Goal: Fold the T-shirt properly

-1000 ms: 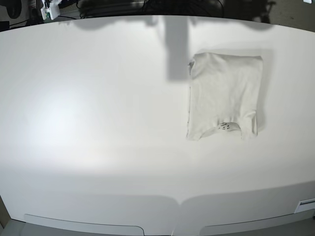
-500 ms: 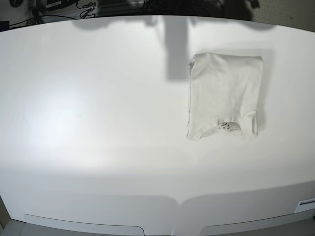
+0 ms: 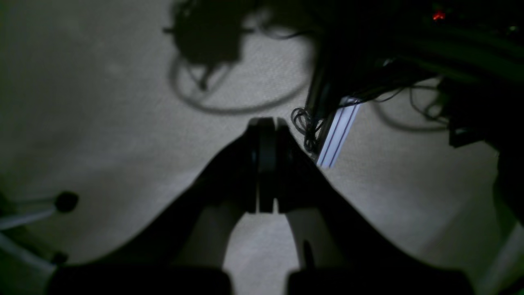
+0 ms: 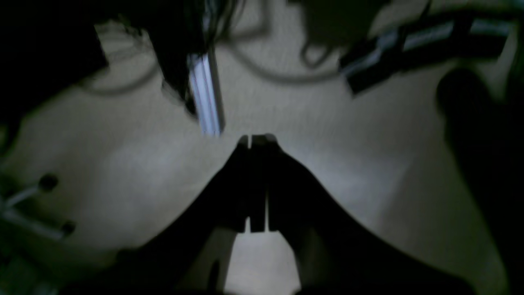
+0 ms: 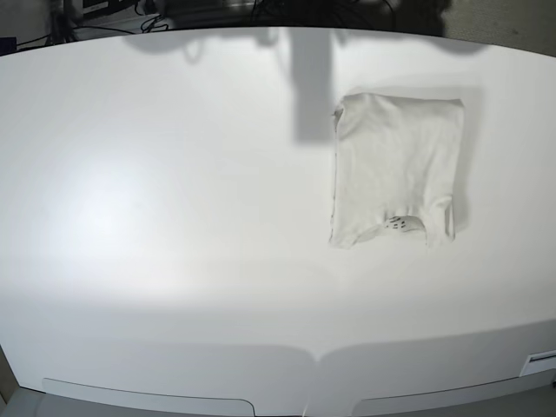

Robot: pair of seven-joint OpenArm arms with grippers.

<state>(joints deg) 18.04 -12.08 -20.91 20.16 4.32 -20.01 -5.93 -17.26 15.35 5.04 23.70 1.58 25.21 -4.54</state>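
Your T-shirt [image 5: 395,178] lies on the white table [image 5: 174,217] as a compact, roughly rectangular packet, toward the table's far edge and off to the side the left arm serves. Its neckline, with a small dark label showing, faces the table's near edge, and the sleeves look tucked under, so you can judge the fold close to complete. Expect thin, soft cotton: light, limp, with layers that slide over one another and spring open if you drag it. If you adjust it, pinch through all layers at a corner or along a folded edge beside the neckline, and lift rather than push.

Neither arm shows over the table. In the wrist views, your left gripper [image 3: 266,123] has its jaws pressed together with nothing between them, hanging above carpeted floor near a tangle of cables [image 3: 305,127]. Your right gripper [image 4: 254,139] is likewise clenched and empty, though blurred, over the same kind of floor, well apart from the T-shirt.
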